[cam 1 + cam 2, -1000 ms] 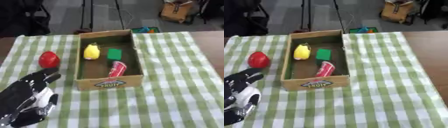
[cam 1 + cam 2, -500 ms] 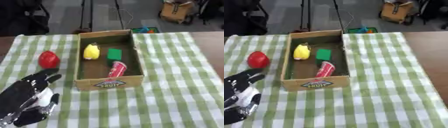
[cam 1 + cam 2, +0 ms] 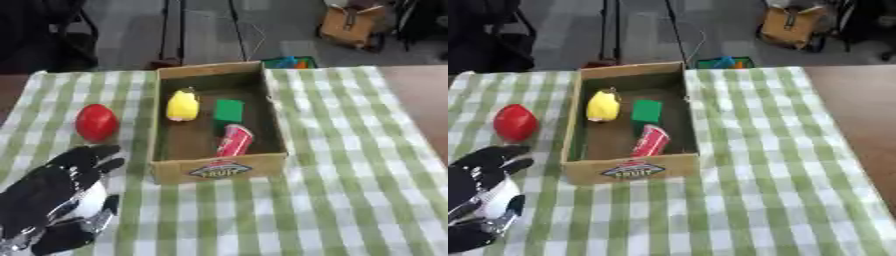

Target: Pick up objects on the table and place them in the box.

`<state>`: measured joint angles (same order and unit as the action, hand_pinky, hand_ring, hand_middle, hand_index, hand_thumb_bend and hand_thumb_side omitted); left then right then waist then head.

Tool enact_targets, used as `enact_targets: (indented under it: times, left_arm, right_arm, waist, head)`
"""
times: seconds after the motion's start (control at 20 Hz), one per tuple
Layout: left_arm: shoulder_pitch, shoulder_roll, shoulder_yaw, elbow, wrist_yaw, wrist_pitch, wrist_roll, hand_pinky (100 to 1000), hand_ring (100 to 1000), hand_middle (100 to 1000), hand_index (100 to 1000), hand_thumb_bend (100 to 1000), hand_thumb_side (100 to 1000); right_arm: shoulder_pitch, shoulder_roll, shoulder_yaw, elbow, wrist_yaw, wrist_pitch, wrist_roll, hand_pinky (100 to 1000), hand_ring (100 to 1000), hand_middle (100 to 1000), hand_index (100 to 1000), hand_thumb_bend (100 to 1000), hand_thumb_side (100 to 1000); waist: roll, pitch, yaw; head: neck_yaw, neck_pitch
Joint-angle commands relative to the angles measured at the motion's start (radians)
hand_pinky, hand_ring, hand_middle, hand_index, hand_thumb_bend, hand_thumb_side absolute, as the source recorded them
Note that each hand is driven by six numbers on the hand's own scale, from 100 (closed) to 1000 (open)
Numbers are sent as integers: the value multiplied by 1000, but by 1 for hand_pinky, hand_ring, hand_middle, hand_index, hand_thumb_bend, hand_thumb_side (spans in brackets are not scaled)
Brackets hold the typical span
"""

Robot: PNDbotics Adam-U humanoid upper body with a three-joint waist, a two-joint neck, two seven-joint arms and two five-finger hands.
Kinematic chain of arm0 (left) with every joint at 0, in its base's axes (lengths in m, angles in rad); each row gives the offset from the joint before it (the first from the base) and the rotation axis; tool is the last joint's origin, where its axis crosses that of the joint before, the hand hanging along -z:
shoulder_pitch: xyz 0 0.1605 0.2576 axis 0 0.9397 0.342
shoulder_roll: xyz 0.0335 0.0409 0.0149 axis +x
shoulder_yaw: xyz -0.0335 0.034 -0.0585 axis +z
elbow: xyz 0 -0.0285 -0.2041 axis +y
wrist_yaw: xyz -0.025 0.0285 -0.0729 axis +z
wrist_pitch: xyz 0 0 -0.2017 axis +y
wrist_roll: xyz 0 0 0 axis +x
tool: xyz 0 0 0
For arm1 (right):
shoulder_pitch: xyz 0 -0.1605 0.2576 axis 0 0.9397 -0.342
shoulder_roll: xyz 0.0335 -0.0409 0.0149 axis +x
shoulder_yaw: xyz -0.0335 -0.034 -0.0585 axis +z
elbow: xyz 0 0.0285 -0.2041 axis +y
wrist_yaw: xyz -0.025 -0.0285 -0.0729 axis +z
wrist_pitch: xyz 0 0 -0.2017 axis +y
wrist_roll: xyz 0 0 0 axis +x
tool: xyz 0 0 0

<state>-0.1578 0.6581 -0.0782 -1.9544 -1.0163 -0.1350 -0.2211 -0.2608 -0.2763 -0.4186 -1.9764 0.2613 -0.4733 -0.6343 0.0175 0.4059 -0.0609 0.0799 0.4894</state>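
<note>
On the checked cloth (image 3: 350, 150), a cardboard box (image 3: 219, 169) and a red ball (image 3: 95, 122) lying left of it.
Inside the box — a yellow fruit (image 3: 183, 105), a green block (image 3: 229, 110), a red can (image 3: 234, 140); the left hand (image 3: 61, 187) rests near the ball, fingers relaxed — holding nothing.

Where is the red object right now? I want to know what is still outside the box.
The red object lies on the checked cloth left of the box, just beyond the left hand.
</note>
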Motion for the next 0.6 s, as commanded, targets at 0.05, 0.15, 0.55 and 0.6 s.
enact_targets:
  times: [0.05,0.15,0.55,0.6]
  left_arm:
    - [-5,16,24,-18,-36,0,-3,1000,1000,1000,1000,100,915]
    - [-5,17,28,-24,-56,2,1,1000,1000,1000,1000,100,910]
    - [-1,19,42,-1,-103,24,-6,1000,1000,1000,1000,100,935]
    - [0,18,44,5,-102,27,-6,1000,1000,1000,1000,100,946]
  right_arm:
    - [-6,-13,-8,-24,-6,-3,-7,546,533,502,559,100,738]
    - [-5,-13,-8,-24,-7,-3,-7,546,532,502,559,100,740]
    - [-5,-13,-9,-24,-8,-3,-10,547,532,501,559,100,738]
    - [-5,-13,-10,-24,-7,-3,-10,547,532,501,558,100,738]
  waist:
    - [0,-16,2]
    - [-1,-16,2]
    - [-2,-12,3]
    - [-2,-12,3]
  head:
    - [2,-15]
    - [2,-16]
    - [2,-19]
    - [2,-20]
